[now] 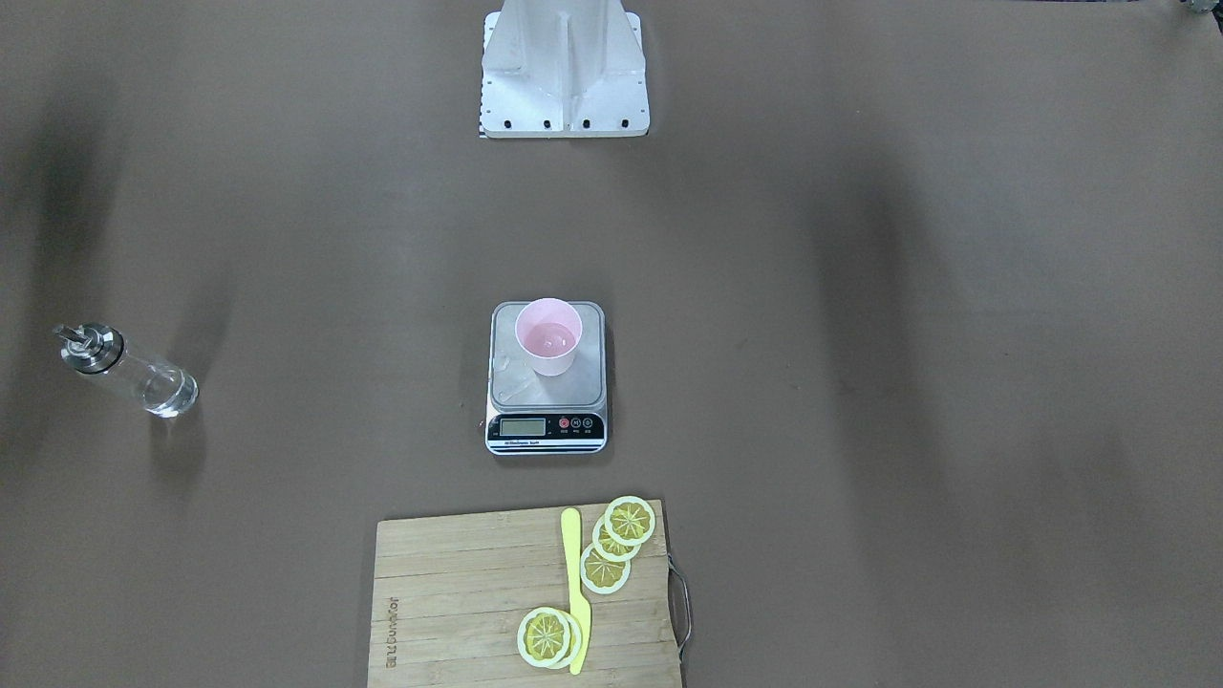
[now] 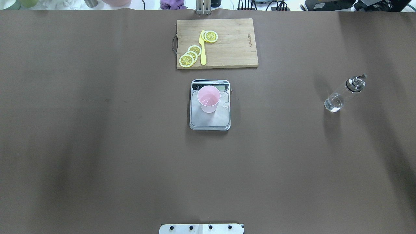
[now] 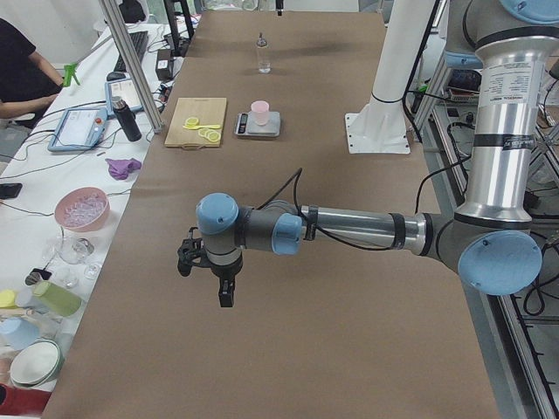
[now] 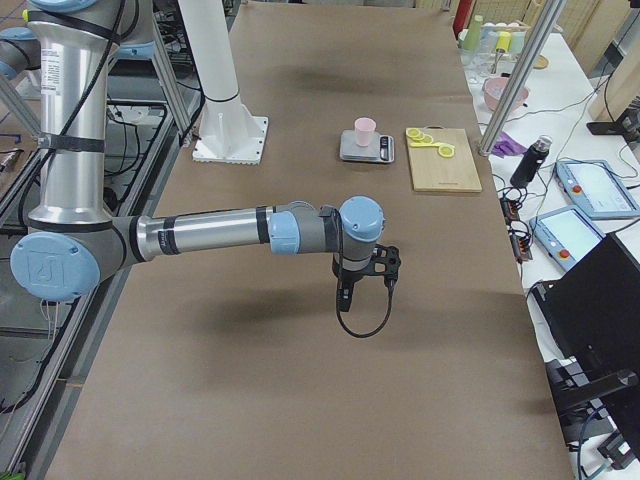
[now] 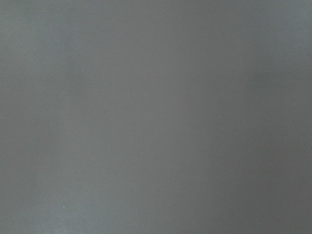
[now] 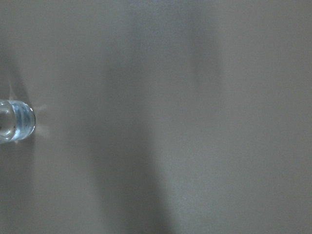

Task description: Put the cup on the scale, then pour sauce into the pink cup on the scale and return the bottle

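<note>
Wooden rectangular cutting board (image 1: 449, 592) lies closest in the front-facing view, carrying round yellow lemon slices (image 1: 547, 636) and a yellow plastic knife (image 1: 575, 592). Far to that view's left, a small clear glass bottle with a shiny metal pourer cap (image 1: 134, 373) stands upright on the brown table (image 1: 860, 382), well apart from everything else. Clear colourless sauce (image 1: 170, 392) shows in its lower part. At the centre, a small pale pink plastic cup (image 1: 548, 336) stands upright about mid-platform on a small rectangular digital scale (image 1: 583, 382). The left gripper (image 3: 208, 266) and right gripper (image 4: 368, 275) appear only in the side views, each above the table near its own end. I cannot tell how wide either one stands.
</note>
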You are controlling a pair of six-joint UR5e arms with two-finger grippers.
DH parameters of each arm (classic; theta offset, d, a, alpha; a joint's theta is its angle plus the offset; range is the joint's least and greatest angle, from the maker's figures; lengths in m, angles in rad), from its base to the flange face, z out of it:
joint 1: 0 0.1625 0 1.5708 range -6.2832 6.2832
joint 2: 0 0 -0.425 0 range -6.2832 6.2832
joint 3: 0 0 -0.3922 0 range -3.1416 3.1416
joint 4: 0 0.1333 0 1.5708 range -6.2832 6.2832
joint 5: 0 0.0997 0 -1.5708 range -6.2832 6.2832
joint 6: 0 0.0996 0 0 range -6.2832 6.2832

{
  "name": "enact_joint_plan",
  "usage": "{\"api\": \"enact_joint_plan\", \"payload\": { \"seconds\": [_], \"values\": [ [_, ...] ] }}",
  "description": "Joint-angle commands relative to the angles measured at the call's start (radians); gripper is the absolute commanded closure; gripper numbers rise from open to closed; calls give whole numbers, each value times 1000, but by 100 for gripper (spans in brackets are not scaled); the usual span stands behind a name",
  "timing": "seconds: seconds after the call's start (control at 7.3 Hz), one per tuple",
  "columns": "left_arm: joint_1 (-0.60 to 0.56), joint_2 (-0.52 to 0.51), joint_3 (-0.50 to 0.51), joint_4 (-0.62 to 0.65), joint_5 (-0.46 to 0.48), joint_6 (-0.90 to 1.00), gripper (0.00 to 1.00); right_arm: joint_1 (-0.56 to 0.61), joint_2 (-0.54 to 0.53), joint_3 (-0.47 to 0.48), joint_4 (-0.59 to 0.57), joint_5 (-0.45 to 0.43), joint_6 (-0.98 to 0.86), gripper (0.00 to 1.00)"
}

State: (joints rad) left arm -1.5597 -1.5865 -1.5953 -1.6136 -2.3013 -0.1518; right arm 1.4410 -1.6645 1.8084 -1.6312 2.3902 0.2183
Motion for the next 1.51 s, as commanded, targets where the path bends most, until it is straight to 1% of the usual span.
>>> {"api": "enact_joint_plan", "payload": {
  "seconds": [0.0, 0.27, 0.41, 0.68, 1.37],
  "values": [
    [-31, 20, 15, -6, -82, -5, 2, -5, 2, -3, -1, -5, 0, 0],
    [-30, 14, -6, 0, -82, -6, 2, 4, -11, -15, 2, -5, -13, 0],
    [-30, 22, -31, 14, -81, -6, 2, 36, -32, -20, 2, -3, -32, 0],
    [-31, 39, -34, 23, -82, -5, 2, 96, -60, -37, -1, 3, -107, 0],
    [-31, 54, -32, 21, -73, 0, 2, 114, -66, -37, -1, 7, -108, 0]
  ]
}}
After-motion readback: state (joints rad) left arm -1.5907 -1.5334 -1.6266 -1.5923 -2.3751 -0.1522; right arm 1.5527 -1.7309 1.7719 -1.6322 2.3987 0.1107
